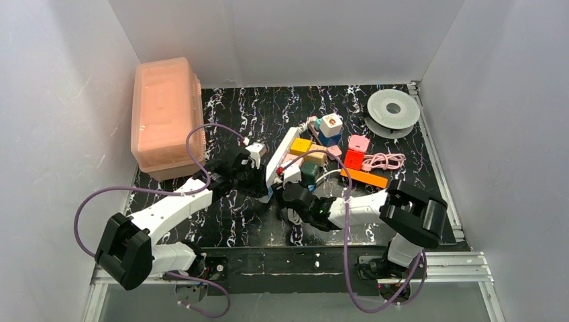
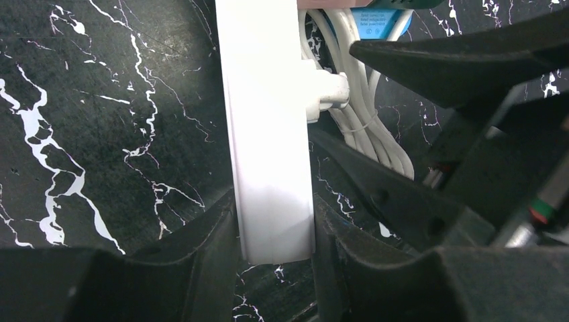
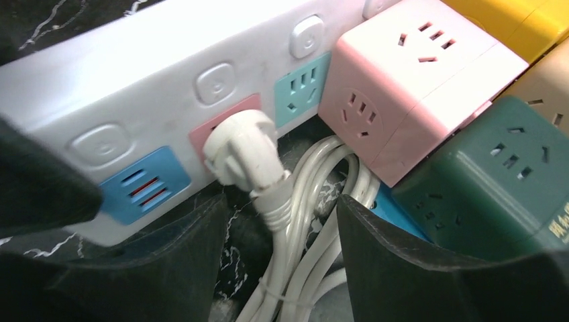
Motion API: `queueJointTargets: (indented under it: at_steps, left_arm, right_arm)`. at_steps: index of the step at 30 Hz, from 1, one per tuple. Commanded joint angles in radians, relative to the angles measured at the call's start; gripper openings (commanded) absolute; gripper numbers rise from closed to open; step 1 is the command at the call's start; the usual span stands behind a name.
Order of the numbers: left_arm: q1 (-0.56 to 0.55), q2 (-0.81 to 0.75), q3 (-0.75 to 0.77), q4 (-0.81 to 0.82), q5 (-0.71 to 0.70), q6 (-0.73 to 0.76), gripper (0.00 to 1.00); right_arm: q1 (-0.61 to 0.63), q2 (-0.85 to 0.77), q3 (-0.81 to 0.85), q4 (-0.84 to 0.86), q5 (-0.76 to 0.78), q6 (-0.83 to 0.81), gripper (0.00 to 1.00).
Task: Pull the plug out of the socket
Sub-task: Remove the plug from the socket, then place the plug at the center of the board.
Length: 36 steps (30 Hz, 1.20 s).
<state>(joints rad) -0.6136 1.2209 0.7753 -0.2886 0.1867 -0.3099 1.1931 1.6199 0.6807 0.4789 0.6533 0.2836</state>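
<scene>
The socket (image 1: 280, 155) is a long white power strip lying slantwise mid-table. In the right wrist view the socket (image 3: 168, 74) shows blue, pink and teal outlet faces, and a white plug (image 3: 245, 157) sits in the pink one, its bundled white cord (image 3: 302, 235) hanging toward me. My left gripper (image 1: 267, 182) is shut on the strip's near end; in the left wrist view my left gripper (image 2: 275, 228) has both fingers pressed against the sides of the socket (image 2: 268, 121), and the plug (image 2: 329, 90) sticks out on the right. My right gripper (image 3: 282, 248) is open, its fingers on either side of the cord just below the plug.
A pink cube adapter (image 3: 416, 74), a green one (image 3: 496, 174) and a yellow one (image 3: 523, 20) crowd against the strip's far part. A peach lidded box (image 1: 164, 117) stands at back left and a grey spool (image 1: 392, 111) at back right. An orange bar (image 1: 366, 178) and a pink cable coil (image 1: 384, 161) lie to the right.
</scene>
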Motion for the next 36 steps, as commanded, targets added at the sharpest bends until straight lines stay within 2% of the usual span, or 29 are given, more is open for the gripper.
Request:
queueJointTargets:
  at_steps: [1, 4, 6, 10, 12, 25, 32, 36]
  left_arm:
    - [0.002, -0.047, 0.049, -0.015, 0.030, -0.029, 0.00]
    - [0.002, -0.046, 0.059, -0.017, 0.031, -0.030, 0.00]
    - [0.002, -0.047, 0.065, -0.020, 0.030, -0.030, 0.00]
    - [0.002, -0.049, 0.056, -0.024, 0.005, -0.018, 0.00]
    - [0.002, -0.051, 0.052, -0.025, -0.011, -0.014, 0.00]
    - [0.002, -0.061, 0.055, -0.030, -0.173, 0.040, 0.00]
    - [0.006, -0.056, 0.064, 0.003, -0.274, 0.059, 0.00]
    - [0.027, -0.049, 0.078, 0.000, -0.282, 0.057, 0.09]
  right_arm:
    - [-0.030, 0.056, 0.061, 0.070, -0.039, -0.020, 0.65]
    - [-0.038, 0.082, 0.071, 0.086, -0.060, -0.025, 0.55]
    - [-0.038, 0.080, 0.073, 0.095, -0.066, -0.031, 0.43]
    - [-0.040, 0.034, 0.058, 0.095, -0.073, -0.036, 0.11]
    - [-0.039, -0.010, 0.037, 0.090, -0.071, -0.034, 0.01]
    - [-0.037, -0.188, -0.115, -0.005, -0.028, 0.107, 0.01]
    - [-0.014, -0.357, -0.208, -0.158, -0.073, 0.204, 0.01]
    - [-0.004, -0.515, -0.273, -0.294, -0.108, 0.278, 0.01]
